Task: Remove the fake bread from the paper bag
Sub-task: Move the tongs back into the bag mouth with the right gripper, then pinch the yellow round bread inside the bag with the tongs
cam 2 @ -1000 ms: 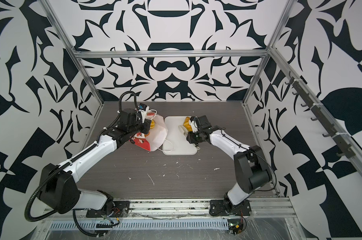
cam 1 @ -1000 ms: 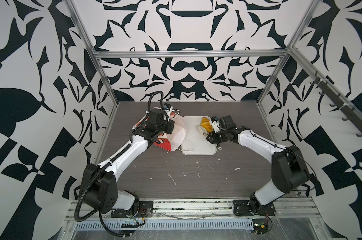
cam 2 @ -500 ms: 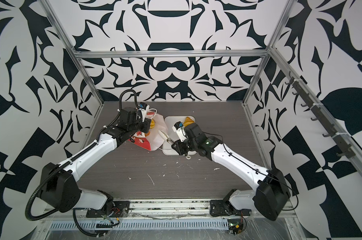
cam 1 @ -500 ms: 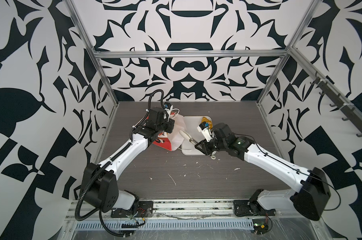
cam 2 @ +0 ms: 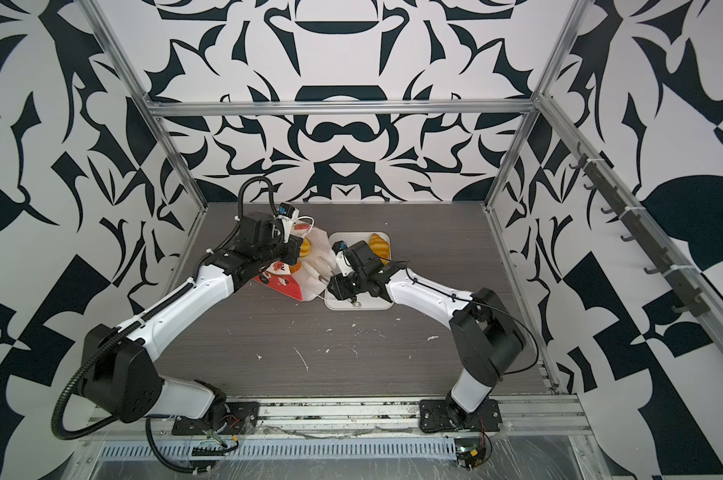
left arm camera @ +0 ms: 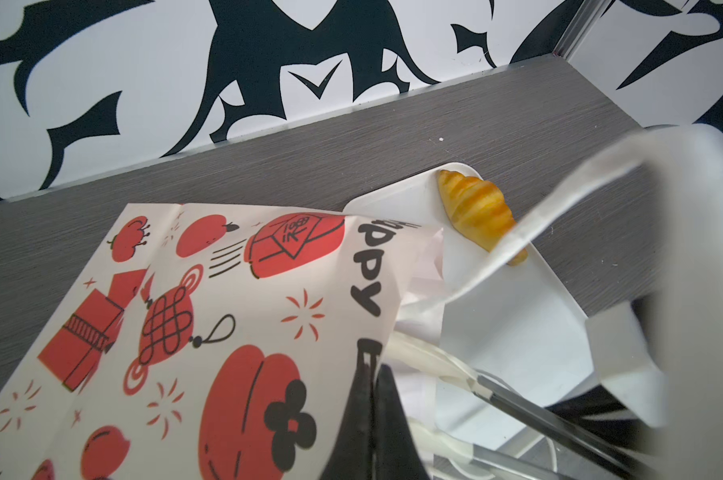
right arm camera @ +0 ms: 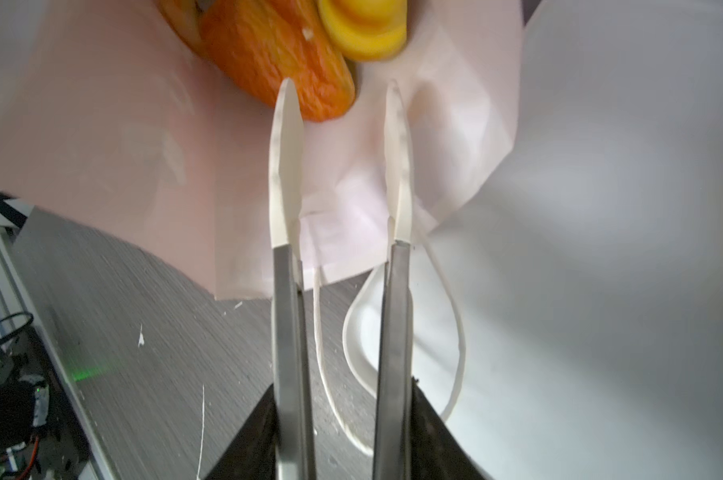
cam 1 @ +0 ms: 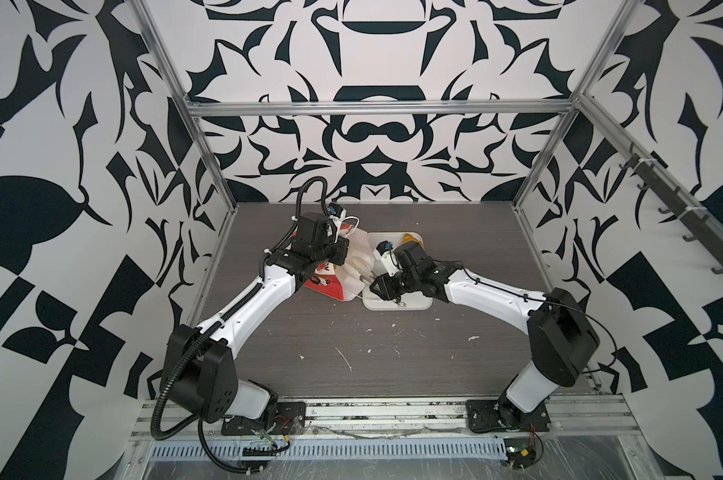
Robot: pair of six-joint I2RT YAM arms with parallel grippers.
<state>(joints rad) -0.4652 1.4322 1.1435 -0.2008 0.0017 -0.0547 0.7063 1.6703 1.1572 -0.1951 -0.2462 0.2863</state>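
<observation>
Near: table (cam 1: 351, 353) bare apart from white scraps.

Mid: paper bag (left arm camera: 226, 311) lies on its side, mouth lapping over the edge of the tray (cam 1: 418, 301). Left gripper (left arm camera: 374, 399) is pressed together on the bag's upper wall at the mouth, propping it open. Right gripper (right arm camera: 339, 95) is partly spread with nothing between the jaws. Its tips are inside the mouth, one at the orange pastry (right arm camera: 268, 50), with a yellow pastry (right arm camera: 364, 29) just behind.

Far: one croissant (left arm camera: 476, 208) is already out, on the tray's far end.

Risks:
- The cord handle (right arm camera: 455, 332) loops under the right jaws. A low close could grab cord or lining instead of bread and drag the bag.
- The pastry is glossy and sits off-centre to the jaws, so it may squirt deeper.
- The left pinch is on thin paper. If it slips or tears, the mouth collapses.

Views:
- The right wrist view best shows the jaw gap and the bread inside. The top right view gives just an orange sliver and part of the yellow pastry.
- Only the left wrist view shows the pinch; from above the wrist hides it.
- Count left in the bag: can't tell.
</observation>
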